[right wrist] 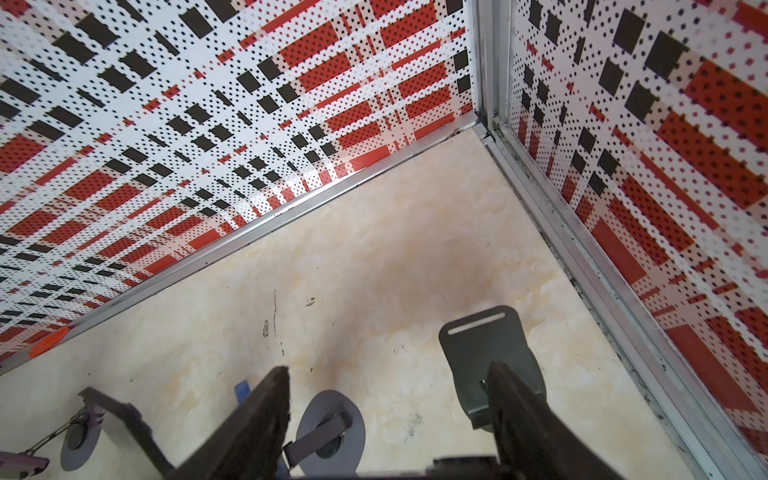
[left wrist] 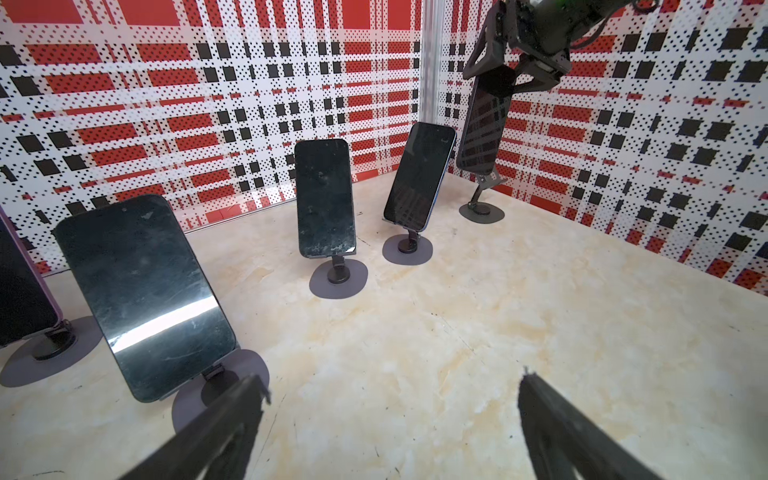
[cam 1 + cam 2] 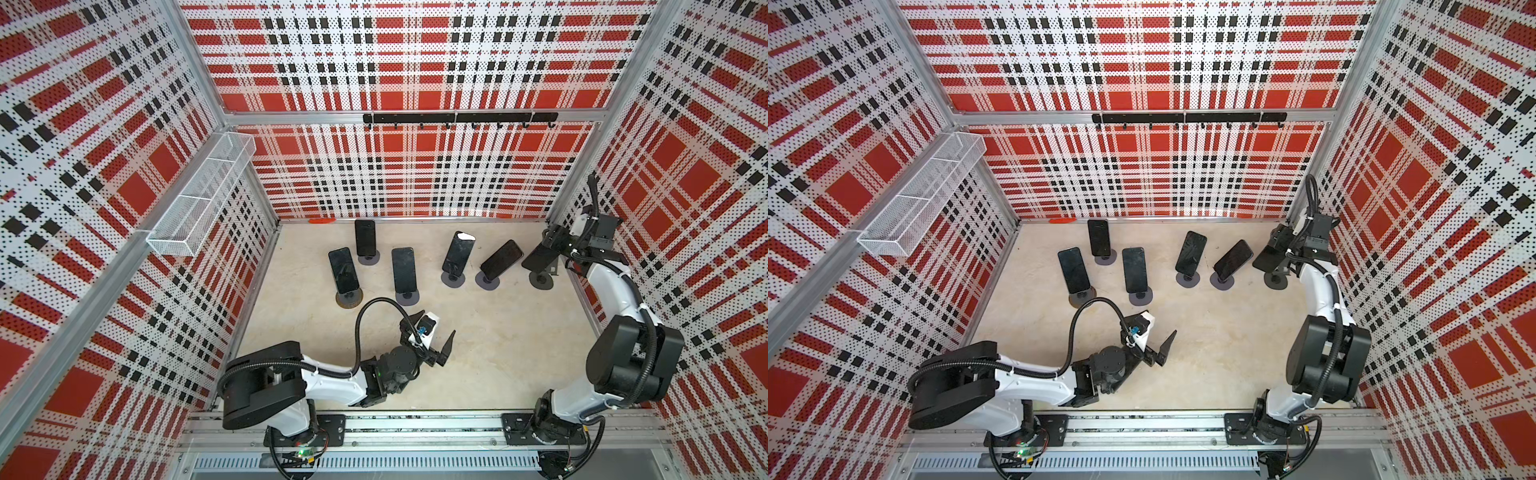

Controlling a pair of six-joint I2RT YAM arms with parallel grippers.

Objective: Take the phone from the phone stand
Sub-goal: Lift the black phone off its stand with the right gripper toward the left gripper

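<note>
At the far right of the row stands a dark phone (image 3: 538,255) (image 3: 1266,255). My right gripper (image 3: 550,241) (image 1: 388,368) is shut on its upper end. In the left wrist view that phone (image 2: 484,124) hangs from the right gripper (image 2: 494,70) with its lower edge right at the phone stand (image 2: 482,212). I cannot tell whether it still rests there. The right wrist view shows the stand's round base (image 1: 330,432) and its grey slotted plate (image 1: 478,340) below the fingers. My left gripper (image 3: 431,328) (image 2: 392,376) is open over bare floor, holding nothing.
Several more dark phones on round-based stands (image 3: 405,274) (image 2: 324,199) line the back of the floor. The right wall and back corner (image 1: 486,120) lie close to the right gripper. A wire basket (image 3: 199,199) hangs on the left wall, and a hook rail (image 3: 457,118) on the back wall.
</note>
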